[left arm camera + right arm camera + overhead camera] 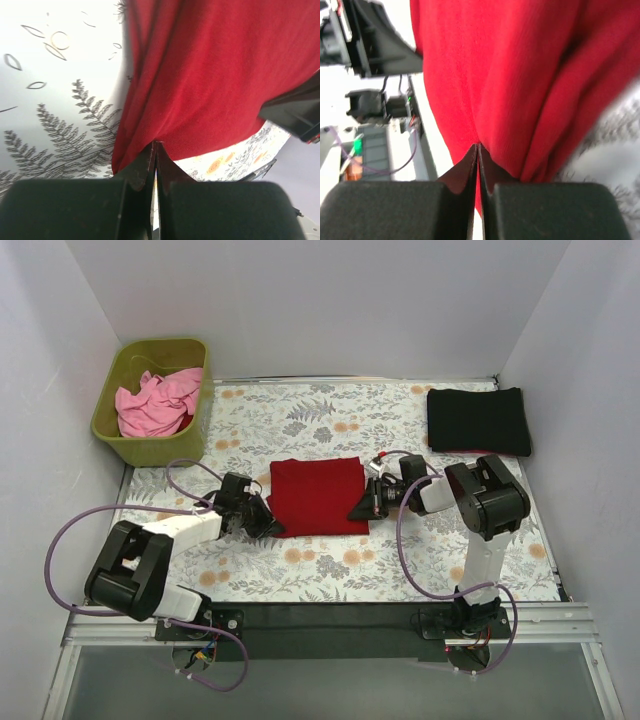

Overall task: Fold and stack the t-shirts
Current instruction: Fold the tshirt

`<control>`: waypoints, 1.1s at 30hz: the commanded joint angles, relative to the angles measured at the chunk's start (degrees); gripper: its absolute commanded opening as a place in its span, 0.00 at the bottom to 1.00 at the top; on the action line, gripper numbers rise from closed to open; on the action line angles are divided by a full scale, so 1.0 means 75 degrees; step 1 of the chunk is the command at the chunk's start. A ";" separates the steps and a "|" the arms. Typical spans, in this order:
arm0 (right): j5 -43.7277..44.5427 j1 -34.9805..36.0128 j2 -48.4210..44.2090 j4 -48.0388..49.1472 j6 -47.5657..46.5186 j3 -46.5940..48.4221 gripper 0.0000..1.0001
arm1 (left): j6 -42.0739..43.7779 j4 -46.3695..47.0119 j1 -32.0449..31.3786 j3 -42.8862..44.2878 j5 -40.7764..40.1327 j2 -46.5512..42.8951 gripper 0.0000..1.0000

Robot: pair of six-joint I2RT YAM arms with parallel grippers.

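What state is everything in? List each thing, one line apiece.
Dark red cloth t-shirt: folded, pinched at both side edges.
Black cloth t-shirt: folded, lying flat.
Olive-green plastic bin: upright, holding a shirt.
Light pink cloth t-shirt: crumpled inside the bin.
Left tool: shut on the red t-shirt.
Right tool: shut on the red t-shirt.

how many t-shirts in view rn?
3: dark red one mid-table, black one folded far right, pink one in the green bin. More may hide beneath.
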 commanded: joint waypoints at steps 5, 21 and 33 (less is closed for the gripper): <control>-0.0186 -0.0102 -0.0607 -0.0081 -0.0321 -0.0382 0.09 | 0.0493 -0.0874 0.0294 0.0099 -0.0988 -0.0190 0.00; 0.0645 -0.0512 -0.1073 -0.0127 -0.0333 -0.0487 0.10 | 0.1102 -0.1494 -0.0231 0.1012 -0.1126 -0.1243 0.37; 0.5319 -0.1177 -0.4976 -0.5902 -0.2254 0.0356 0.74 | 0.2578 -0.1835 -0.3874 0.3460 -0.3530 0.0053 0.71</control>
